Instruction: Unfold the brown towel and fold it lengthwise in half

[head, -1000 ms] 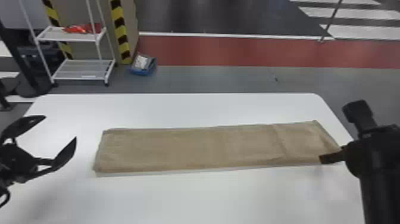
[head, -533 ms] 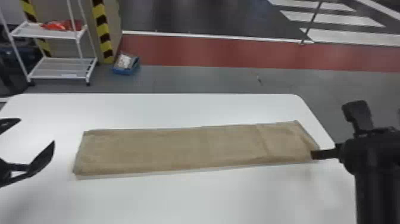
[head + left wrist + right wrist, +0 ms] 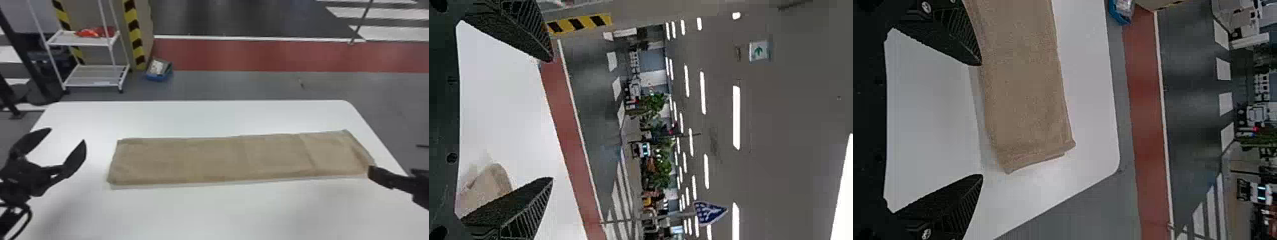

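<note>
- Brown towel (image 3: 217,159) lies flat on the white tabletop (image 3: 239,210), in one long, narrow, folded strip running left to right across it.
- Towel's right end slants; its near corner sits farther right than its far one. Crease crosses the strip near that end. Layers show stacked there in the right wrist view.
- Left end effector (image 3: 67,134): fingers spread wide, nothing between them. Placed off the towel's left end, apart from it, in the head view. Left wrist view has a brown end of the towel partly behind one finger.
- Right end effector (image 3: 394,178): at the towel's right end, one dark fingertip over the near corner. Right wrist view gives fingers well spread, bare tabletop between, towel running alongside one of them. Contact with the cloth: cannot tell.
- Beyond the tabletop, far left: white rack (image 3: 91,75), red item (image 3: 92,32) on its upper shelf. Blue bin (image 3: 159,76) on the grey floor (image 3: 223,86) just right of it.
- Red strip (image 3: 255,54) crosses the floor farther back.
- Left wrist view: green plants (image 3: 659,170), blue sign (image 3: 709,212), ceiling lights (image 3: 736,117).
</note>
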`<state>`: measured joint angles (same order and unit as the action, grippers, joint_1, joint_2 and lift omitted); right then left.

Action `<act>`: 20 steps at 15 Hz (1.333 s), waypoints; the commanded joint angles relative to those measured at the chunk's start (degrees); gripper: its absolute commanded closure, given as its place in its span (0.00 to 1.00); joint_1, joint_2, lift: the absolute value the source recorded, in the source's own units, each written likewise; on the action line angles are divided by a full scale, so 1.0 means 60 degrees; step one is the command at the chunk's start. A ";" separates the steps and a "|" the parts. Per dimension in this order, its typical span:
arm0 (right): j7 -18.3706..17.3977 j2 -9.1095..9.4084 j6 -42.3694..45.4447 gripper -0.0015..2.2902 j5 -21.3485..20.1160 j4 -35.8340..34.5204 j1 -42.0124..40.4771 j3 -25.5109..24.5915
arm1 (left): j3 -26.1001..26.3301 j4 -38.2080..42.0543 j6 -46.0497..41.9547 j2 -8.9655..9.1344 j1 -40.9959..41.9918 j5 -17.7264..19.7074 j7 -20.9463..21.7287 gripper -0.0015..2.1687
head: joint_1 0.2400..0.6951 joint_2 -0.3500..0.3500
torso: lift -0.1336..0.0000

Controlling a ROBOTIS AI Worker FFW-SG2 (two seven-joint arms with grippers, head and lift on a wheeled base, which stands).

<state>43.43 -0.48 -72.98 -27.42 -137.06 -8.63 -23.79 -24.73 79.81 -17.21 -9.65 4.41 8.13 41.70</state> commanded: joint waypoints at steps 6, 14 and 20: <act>-0.4983 0.0088 1.4367 0.04 0.2403 0.2204 -0.4728 0.2866 | 0.0137 0.1991 0.0665 0.0935 0.2326 0.1179 -0.1471 0.01 | 1.00 0.60 | 0.11; -0.6199 0.0088 1.5217 0.04 0.2461 0.4240 -0.4479 0.4404 | 0.2159 0.4789 -0.0038 0.1198 0.5446 0.0139 -0.6773 0.01 | 1.00 0.95 | 0.11; -0.6125 0.0088 1.4103 0.04 0.2534 0.3449 -0.4655 0.4419 | 0.3213 0.6269 0.1573 0.0979 0.5988 -0.1282 -0.8238 0.00 | 1.00 0.82 | 0.11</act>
<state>6.68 -0.35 12.41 -12.24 -115.87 -36.39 2.87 -5.04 116.59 -8.80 -3.66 40.14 0.39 -8.25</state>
